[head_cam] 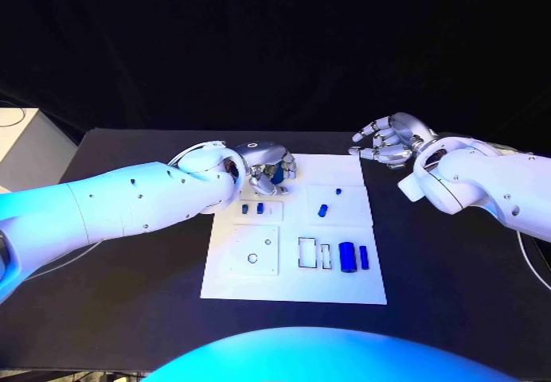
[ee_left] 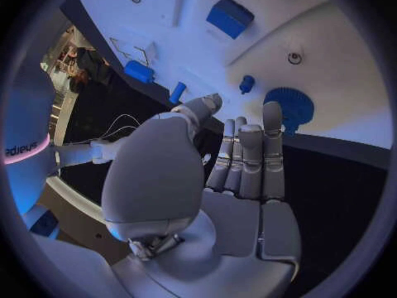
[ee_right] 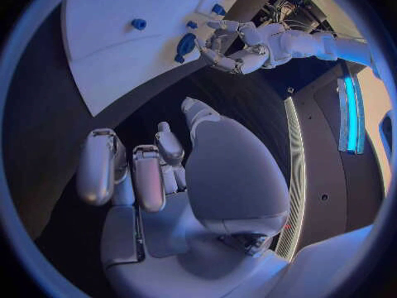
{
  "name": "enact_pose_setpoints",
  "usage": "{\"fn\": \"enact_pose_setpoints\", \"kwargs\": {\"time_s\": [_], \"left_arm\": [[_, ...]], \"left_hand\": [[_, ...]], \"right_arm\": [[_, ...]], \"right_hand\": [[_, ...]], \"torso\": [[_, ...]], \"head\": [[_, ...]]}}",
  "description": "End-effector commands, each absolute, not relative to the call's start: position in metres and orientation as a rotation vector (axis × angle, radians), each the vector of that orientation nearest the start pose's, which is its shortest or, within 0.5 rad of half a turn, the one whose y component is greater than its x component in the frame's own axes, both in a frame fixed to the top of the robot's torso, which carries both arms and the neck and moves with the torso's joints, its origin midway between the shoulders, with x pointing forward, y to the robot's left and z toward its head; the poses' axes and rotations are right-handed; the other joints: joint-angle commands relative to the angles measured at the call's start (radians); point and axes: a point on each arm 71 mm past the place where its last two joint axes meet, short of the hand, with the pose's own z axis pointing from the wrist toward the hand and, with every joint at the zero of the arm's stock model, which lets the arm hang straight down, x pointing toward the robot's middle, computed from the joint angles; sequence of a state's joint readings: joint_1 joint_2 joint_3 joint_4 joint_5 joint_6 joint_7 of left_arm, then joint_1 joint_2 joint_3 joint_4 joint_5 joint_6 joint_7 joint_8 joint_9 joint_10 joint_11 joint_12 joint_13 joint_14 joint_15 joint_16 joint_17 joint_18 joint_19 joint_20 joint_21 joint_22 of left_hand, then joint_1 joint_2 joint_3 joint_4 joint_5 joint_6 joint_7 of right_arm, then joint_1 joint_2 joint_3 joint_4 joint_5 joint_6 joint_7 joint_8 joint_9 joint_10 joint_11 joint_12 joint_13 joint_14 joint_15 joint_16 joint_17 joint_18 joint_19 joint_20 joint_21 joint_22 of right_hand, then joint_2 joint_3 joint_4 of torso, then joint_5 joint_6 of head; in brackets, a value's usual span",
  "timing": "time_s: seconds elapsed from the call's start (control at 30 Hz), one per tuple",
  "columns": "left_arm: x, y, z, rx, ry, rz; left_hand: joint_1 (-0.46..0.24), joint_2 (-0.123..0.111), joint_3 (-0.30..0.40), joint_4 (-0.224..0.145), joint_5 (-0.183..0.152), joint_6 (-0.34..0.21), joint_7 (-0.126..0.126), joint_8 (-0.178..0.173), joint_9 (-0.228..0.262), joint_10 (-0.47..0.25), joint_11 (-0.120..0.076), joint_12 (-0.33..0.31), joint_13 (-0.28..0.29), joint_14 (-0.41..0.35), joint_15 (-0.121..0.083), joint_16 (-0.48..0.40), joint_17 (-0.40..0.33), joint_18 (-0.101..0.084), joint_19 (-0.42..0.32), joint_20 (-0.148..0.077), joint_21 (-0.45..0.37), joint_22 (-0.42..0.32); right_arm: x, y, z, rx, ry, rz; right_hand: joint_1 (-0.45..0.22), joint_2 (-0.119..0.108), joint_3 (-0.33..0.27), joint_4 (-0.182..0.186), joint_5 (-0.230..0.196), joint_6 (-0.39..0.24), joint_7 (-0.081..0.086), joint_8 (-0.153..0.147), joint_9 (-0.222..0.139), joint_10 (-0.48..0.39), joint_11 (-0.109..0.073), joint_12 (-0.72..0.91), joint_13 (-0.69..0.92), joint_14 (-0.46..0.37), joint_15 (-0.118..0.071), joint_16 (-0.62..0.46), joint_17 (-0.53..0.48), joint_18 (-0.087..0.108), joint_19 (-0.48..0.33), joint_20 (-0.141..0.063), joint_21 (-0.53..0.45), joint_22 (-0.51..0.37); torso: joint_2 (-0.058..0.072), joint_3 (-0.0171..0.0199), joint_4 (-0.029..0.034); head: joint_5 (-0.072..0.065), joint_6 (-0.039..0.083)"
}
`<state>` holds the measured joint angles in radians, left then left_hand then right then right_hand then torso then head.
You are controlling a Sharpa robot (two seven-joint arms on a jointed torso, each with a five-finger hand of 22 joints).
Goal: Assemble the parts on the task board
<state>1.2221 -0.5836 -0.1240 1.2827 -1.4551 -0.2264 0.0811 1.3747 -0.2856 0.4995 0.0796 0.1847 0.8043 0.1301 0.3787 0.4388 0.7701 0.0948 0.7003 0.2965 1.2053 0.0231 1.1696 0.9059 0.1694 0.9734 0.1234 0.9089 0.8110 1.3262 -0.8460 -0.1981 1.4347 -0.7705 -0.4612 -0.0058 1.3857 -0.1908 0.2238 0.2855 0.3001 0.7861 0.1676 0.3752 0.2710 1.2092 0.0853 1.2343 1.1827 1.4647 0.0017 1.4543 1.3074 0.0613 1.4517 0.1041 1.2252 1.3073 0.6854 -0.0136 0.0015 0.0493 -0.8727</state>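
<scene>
Black table [head_cam: 138,263] under white board [head_cam: 345,179]; left hand [head_cam: 267,169] at blue gear [ee_left: 288,106], grip unclear; right hand [head_cam: 390,139] open, empty; gear could slip from loose fingers

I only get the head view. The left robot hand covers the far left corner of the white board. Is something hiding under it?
Observer: Yes. The left wrist view shows a blue gear lying on the task board, right at the fingertips of the left robot hand. The fingers are stretched out straight, not wrapped round the gear.
Operator: And the right one, off the board's far right corner? I only see its back.
Observer: The right wrist view looks into the palm of the right robot hand. Its fingers are curled in with nothing in them.
</scene>
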Motion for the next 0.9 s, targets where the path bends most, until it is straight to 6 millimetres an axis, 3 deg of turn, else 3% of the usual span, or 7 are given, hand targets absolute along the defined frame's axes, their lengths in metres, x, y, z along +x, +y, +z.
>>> {"fn": "enact_pose_setpoints", "kwargs": {"time_s": [0.03,0.33,0.9], "left_arm": [[0.5065,0.1206,-0.2235,0.492,1.790,-0.737],[0.5082,0.1155,-0.2295,0.535,1.842,-0.680],[0.5122,0.1157,-0.2308,0.525,1.841,-0.626]], "left_hand": [[-0.008,0.003,-0.021,0.006,-0.020,0.001,-0.005,-0.004,-0.009,-0.006,-0.002,0.008,-0.004,-0.009,0.000,0.009,-0.005,0.014,-0.002,0.001,-0.006,-0.002],[0.029,0.024,-0.003,-0.002,-0.020,0.023,-0.006,-0.001,-0.025,0.005,-0.003,0.018,-0.016,-0.010,0.000,0.030,-0.006,0.014,0.002,0.000,-0.006,-0.001],[0.041,0.030,0.081,-0.011,-0.019,0.057,0.002,-0.013,-0.057,0.049,-0.004,0.015,-0.050,0.018,0.000,0.088,0.024,0.006,0.036,-0.002,0.048,0.054]], "right_arm": [[0.5080,-0.2422,-0.1834,0.469,1.676,0.830],[0.5079,-0.2414,-0.1835,0.468,1.678,0.832],[0.5076,-0.2406,-0.1835,0.468,1.679,0.834]], "right_hand": [[0.001,0.003,0.006,-0.002,0.006,-0.003,0.001,0.005,-0.001,0.000,-0.002,0.003,-0.001,0.051,0.003,-0.003,0.094,0.011,-0.003,0.001,-0.004,0.051],[0.001,0.003,0.006,-0.002,0.006,-0.003,0.001,0.005,-0.001,0.000,-0.002,0.003,-0.001,0.051,0.003,-0.003,0.094,0.011,-0.003,0.001,-0.004,0.051],[0.001,0.003,0.007,-0.002,0.006,-0.003,0.001,0.005,-0.001,0.001,-0.002,0.004,-0.001,0.052,0.003,-0.001,0.097,0.010,-0.002,0.001,-0.001,0.053]], "torso": [[0.000,0.0014,0.0004],[0.001,-0.0009,-0.0001],[-0.001,-0.0007,0.0015]], "head": [[-0.002,0.000],[-0.003,0.000],[-0.006,0.000]]}}
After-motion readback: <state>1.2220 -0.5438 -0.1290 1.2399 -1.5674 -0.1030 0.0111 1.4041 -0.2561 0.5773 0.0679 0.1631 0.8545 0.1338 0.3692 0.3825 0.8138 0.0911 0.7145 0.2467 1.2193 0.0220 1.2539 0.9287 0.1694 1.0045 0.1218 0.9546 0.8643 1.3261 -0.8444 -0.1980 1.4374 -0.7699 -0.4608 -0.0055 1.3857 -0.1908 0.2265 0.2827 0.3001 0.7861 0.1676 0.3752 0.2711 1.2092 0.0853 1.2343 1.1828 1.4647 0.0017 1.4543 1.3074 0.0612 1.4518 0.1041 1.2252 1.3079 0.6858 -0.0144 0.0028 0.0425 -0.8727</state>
